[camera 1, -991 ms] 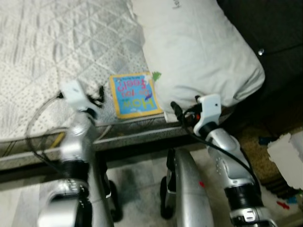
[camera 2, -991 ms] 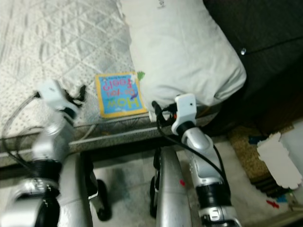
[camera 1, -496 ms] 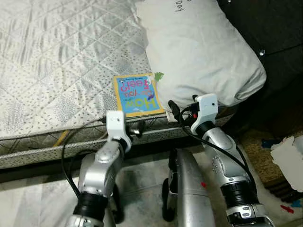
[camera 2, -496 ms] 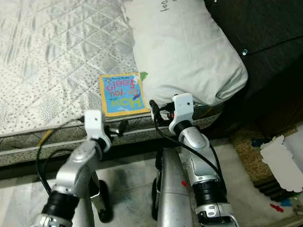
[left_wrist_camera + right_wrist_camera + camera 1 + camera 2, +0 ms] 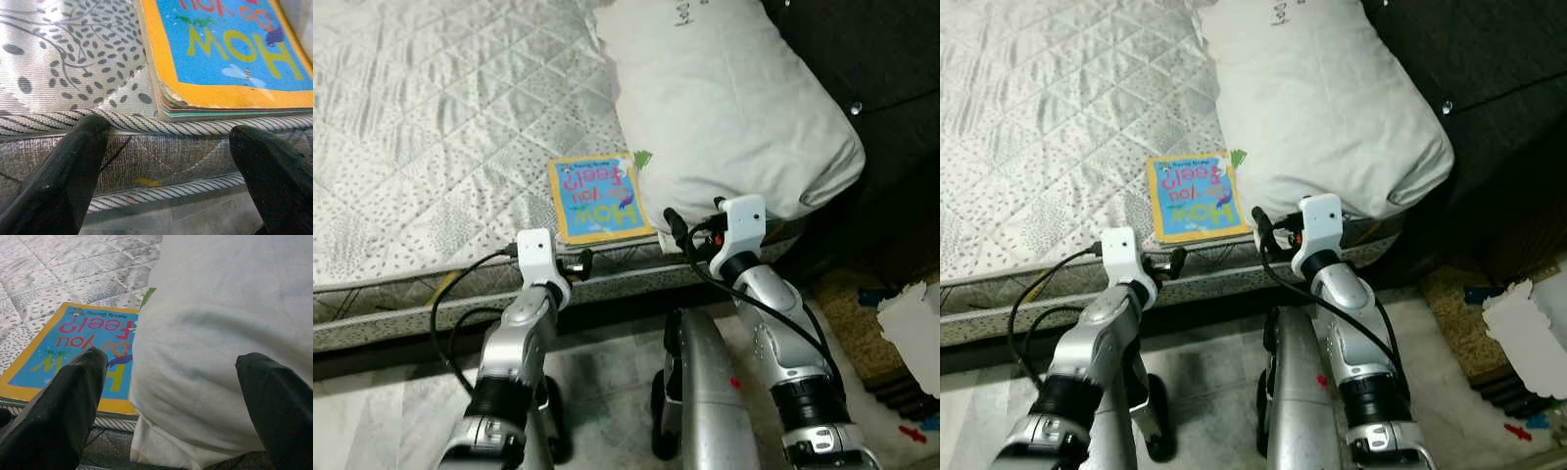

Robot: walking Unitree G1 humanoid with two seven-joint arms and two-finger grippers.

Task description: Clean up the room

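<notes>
1. Step in hand, as I read it: going for the book (image 5: 598, 198) on the bed (image 5: 431, 117). It's the one loose item up there, so a likely cleanup target.
2. Book location: centre of the head views, flat on the quilted mattress, its near edge almost at the mattress edge. Its right edge is tucked against or slightly under the pillow (image 5: 734, 108); can't tell which for sure.
3. Left hand (image 5: 579, 264): lower centre-left of the head view, at the mattress edge just below the book's near-left corner. Fingers spread wide, holding nothing. In the wrist view the book's worn corner (image 5: 215, 54) sits between and beyond the two fingers, and the left finger (image 5: 63, 166) lies level with the mattress piping.
4. Right hand (image 5: 674, 227): just right of the book's near-right corner, against the pillow's lower edge. Also spread, empty. Its wrist view looks over the pillow and the book cover (image 5: 78, 352).
5. Next move needs: left hand up and forward so one finger goes over the cover and one under the corner, then close.
6. Risk: thin board book, flat on soft quilt, so the lower finger may dig into the mattress. The pillow may drag on the book's right edge when it's pulled out.
</notes>
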